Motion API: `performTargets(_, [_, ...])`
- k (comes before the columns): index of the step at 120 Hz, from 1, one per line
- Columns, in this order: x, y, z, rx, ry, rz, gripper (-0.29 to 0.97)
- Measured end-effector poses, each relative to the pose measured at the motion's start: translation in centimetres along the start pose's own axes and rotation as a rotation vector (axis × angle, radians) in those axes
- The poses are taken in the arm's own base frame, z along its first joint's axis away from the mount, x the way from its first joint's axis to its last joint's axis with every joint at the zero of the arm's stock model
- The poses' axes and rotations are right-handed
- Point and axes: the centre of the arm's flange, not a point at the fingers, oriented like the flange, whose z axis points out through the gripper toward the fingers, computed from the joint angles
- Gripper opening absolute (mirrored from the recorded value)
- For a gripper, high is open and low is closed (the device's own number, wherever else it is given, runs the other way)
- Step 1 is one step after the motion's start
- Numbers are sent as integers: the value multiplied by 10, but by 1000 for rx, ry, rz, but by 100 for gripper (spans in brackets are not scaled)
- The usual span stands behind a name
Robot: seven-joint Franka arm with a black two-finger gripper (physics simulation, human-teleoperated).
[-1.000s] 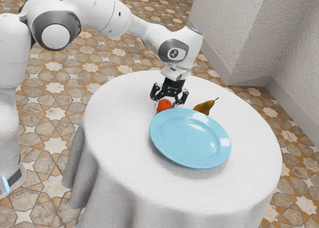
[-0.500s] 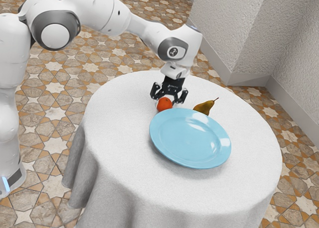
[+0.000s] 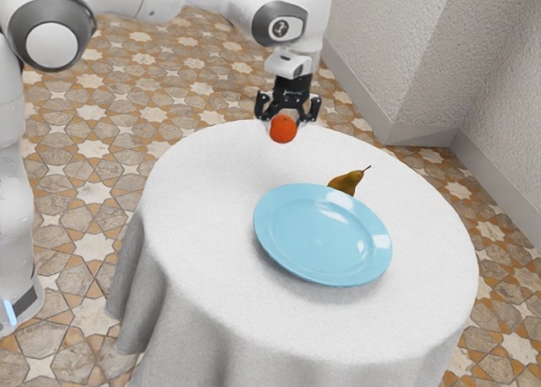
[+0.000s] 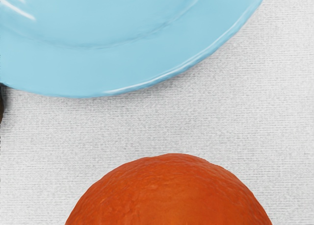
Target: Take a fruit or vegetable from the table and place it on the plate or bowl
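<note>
A small orange [image 3: 284, 130] hangs well above the white tablecloth, held between the black fingers of my gripper [image 3: 285, 127], which is shut on it. In the wrist view the orange [image 4: 169, 193] looms large just under the hand, with the light blue plate [image 4: 122, 43] beyond it on the cloth. In the exterior view the plate [image 3: 324, 233] lies at the table's middle, below and to the right of the lifted orange. A brown pear [image 3: 348, 181] lies on its side just behind the plate's far rim.
The round table [image 3: 211, 260] is draped in a white cloth that falls over its edges. A white wall corner [image 3: 406, 57] rises behind the table on the exterior view's right. Patterned tile floor surrounds it.
My gripper has risen from the table with the orange in it, lifting it from beside the plate's far-left rim to well above the cloth. Plate and pear stayed put.
</note>
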Motion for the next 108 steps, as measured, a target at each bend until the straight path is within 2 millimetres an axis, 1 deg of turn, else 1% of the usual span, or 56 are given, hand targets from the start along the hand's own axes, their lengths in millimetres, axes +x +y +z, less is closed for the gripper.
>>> performTargets(8, [9, 3, -5, -4, 2, 6, 33])
performTargets(14, [16, 3, -6, -11, 4, 12, 33])
performTargets(28, [38, -1, 1, -31, 12, 29, 33])
performTargets(32, [48, -4, 6, -39, 17, 39, 33])
performTargets(36, [61, -8, 11, -46, 21, 57, 33])
performTargets(41, [86, -12, 16, -54, 25, 94, 33])
performTargets(45, [116, -15, 22, -62, 30, 140, 33])
performTargets(52, [183, -17, 35, -79, 40, 247, 33])
performTargets(56, [223, -14, 40, -86, 45, 310, 33])
performTargets(59, [248, -11, 43, -88, 47, 349, 32])
performTargets(62, [266, -9, 43, -88, 49, 375, 32])
performTargets(65, [275, -9, 44, -87, 51, 387, 33])
performTargets(67, [277, -10, 44, -86, 52, 388, 33])
performTargets(70, [275, -14, 45, -83, 54, 380, 33])
performTargets(80, [252, -29, 43, -71, 58, 331, 33])
performTargets(86, [244, -36, 44, -67, 63, 312, 33])
performTargets(95, [241, -43, 49, -69, 70, 299, 32])
performTargets(108, [239, -46, 51, -70, 71, 286, 33])
